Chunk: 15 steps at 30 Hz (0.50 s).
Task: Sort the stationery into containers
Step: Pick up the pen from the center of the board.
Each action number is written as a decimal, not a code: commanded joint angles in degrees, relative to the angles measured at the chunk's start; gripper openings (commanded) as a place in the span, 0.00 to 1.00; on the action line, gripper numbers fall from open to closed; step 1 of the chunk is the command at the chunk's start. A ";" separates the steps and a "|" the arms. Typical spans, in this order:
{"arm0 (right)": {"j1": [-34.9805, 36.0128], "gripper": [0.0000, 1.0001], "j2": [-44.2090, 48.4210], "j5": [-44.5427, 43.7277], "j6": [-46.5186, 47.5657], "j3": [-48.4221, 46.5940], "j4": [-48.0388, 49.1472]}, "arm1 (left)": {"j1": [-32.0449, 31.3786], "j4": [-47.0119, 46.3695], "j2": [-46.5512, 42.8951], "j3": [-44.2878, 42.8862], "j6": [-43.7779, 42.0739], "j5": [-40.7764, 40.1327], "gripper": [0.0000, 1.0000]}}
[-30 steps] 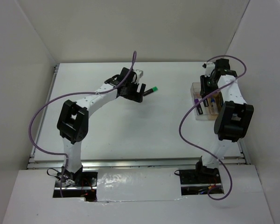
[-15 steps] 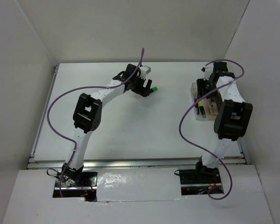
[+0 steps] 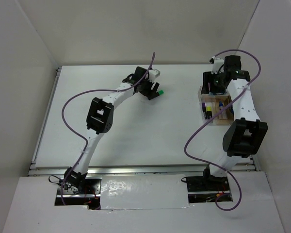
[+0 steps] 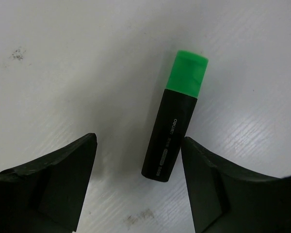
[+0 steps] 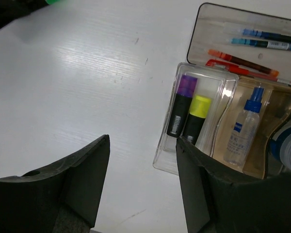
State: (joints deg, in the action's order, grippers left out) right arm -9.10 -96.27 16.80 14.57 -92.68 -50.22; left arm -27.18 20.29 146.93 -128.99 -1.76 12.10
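A black highlighter (image 4: pixel 170 138) with a green cap (image 3: pixel 159 92) lies on the white table. My left gripper (image 4: pixel 138 187) (image 3: pixel 150 91) is open and hangs low over it, the highlighter's butt end between the fingers and nearer the right one, untouched. At the right stands the clear container (image 5: pixel 166 161) (image 3: pixel 218 122). It holds a purple-capped highlighter (image 5: pixel 180 106), a yellow-capped highlighter (image 5: pixel 196 119), a white-blue tube (image 5: pixel 242 131), a tape roll (image 5: pixel 290 150), red pens (image 5: pixel 242 62) and blue pens (image 5: pixel 266 41). My right gripper (image 5: pixel 143 182) (image 3: pixel 211 86) is open and empty, by the box's far left corner.
White walls enclose the table on three sides. The right wall stands close beside the container. A metal rail (image 3: pixel 136 170) runs along the near table edge. Purple cables (image 3: pixel 72 99) loop off both arms.
The left arm has reached further right and down over the green highlighter, its jaws narrowing slightly. The right gripper has opened and drawn back off the box, where the yellow highlighter now lies.
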 commanded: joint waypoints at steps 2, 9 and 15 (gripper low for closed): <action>0.14 0.64 2.40 1.57 -1.12 -3.11 -3.92 | -2.17 5.36 3.79 -6.17 -4.82 -1.02 0.81; 0.05 0.63 2.49 2.10 -1.38 -3.29 -4.45 | -2.53 9.94 5.82 -6.10 -6.59 -2.87 0.59; 0.75 0.63 4.59 3.85 -3.13 -2.94 -4.54 | -3.49 8.81 1.88 1.00 -6.94 -4.44 0.30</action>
State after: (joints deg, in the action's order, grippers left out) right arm -8.86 -95.15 18.68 13.26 -94.06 -53.67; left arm -30.02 25.67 149.40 -132.94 -7.49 10.04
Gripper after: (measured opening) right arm 0.632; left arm 0.414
